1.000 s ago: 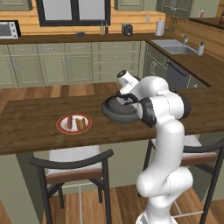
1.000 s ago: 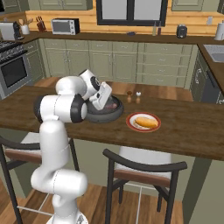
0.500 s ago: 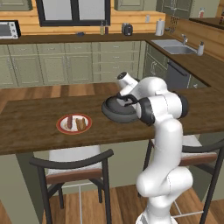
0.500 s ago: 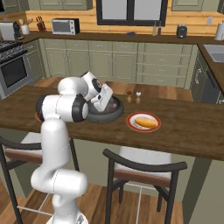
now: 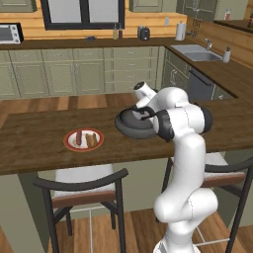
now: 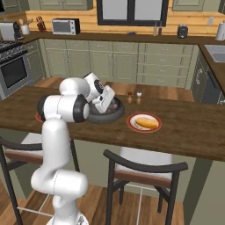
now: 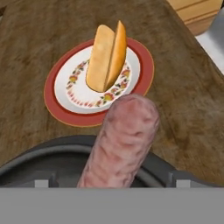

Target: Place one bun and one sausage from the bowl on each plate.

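Gripper low over the bowl, jaws spread wide; whether they touch anything, cannot tell. In the hand view a sausage lies lengthwise between the finger tips, its far end out over the bowl rim. Just beyond the rim, a plate with a split bun. Bare counter past it toward the far right end. Bowl sits mid-counter. Second plate well apart toward the left end, near the front edge, carrying a sausage and a bun.
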### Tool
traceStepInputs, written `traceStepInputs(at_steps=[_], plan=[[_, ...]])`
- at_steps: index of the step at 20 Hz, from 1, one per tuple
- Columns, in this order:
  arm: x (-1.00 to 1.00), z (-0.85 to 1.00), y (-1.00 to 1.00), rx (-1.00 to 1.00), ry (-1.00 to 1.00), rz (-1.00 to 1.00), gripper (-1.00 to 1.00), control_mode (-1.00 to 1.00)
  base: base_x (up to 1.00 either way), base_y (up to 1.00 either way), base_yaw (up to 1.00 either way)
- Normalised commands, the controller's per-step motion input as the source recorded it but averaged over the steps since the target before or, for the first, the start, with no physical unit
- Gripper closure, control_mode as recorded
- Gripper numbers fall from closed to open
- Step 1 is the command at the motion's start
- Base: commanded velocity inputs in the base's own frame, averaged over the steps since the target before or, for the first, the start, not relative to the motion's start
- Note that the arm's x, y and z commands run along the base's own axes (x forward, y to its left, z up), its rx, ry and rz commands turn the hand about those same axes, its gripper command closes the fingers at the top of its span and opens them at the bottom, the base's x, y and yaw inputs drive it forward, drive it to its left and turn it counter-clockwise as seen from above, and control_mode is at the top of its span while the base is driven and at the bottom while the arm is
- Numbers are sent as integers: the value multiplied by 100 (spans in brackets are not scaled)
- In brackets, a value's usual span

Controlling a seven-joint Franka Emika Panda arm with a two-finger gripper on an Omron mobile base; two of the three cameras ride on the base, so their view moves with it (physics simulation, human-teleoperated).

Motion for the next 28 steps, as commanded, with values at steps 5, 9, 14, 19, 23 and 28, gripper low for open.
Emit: traceStepInputs(at_steps=[5, 9, 14, 19, 23, 28], plan=[[0, -16, -3, 0, 6, 0, 100, -100, 0, 0, 0], [0, 0, 0, 0, 0, 0, 100, -100, 0, 0, 0], [-34, 74, -36, 7, -20, 0, 100, -100, 0, 0, 0], [-51, 83, -100, 17, -18, 1, 100, -100, 0, 0, 0], [-26, 11, -100, 17, 3, 20, 100, -100, 0, 0, 0], [-7, -23, -76, 0, 19, 51, 100, -100, 0, 0, 0]])
